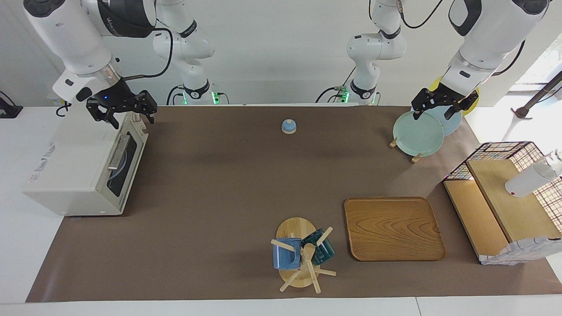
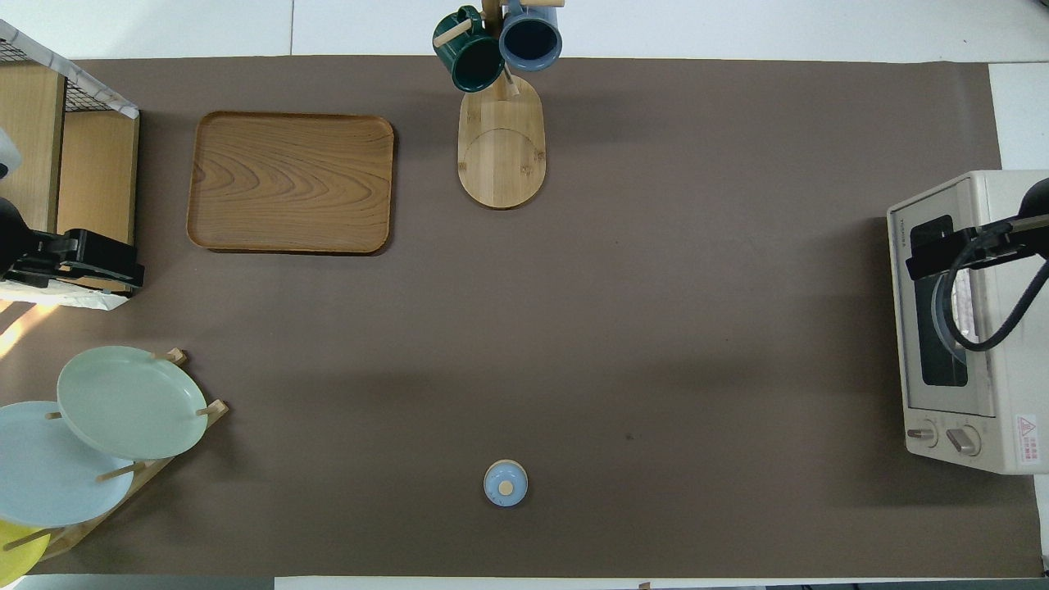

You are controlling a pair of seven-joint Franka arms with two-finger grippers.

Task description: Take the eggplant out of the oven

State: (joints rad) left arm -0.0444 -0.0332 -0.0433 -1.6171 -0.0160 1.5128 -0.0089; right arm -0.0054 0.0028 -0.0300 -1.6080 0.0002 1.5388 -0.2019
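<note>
The off-white oven (image 1: 74, 162) stands at the right arm's end of the table with its dark glass door shut; it also shows in the overhead view (image 2: 1000, 205). Its silver handle (image 1: 119, 151) lies across the door. The eggplant is hidden; only a pale curved rim shows through the glass. My right gripper (image 1: 121, 115) is open and empty, up over the oven's top edge at the door, and shows in the overhead view (image 2: 926, 260). My left gripper (image 1: 437, 112) is open and empty, waiting beside the plates (image 1: 418, 133).
A plate rack with green, blue and yellow plates stands at the left arm's end. A wire-and-wood rack (image 1: 505, 197), a wooden tray (image 1: 393, 228) and a mug tree (image 1: 300, 254) lie farther out. A small blue lidded pot (image 1: 288, 126) sits near the robots.
</note>
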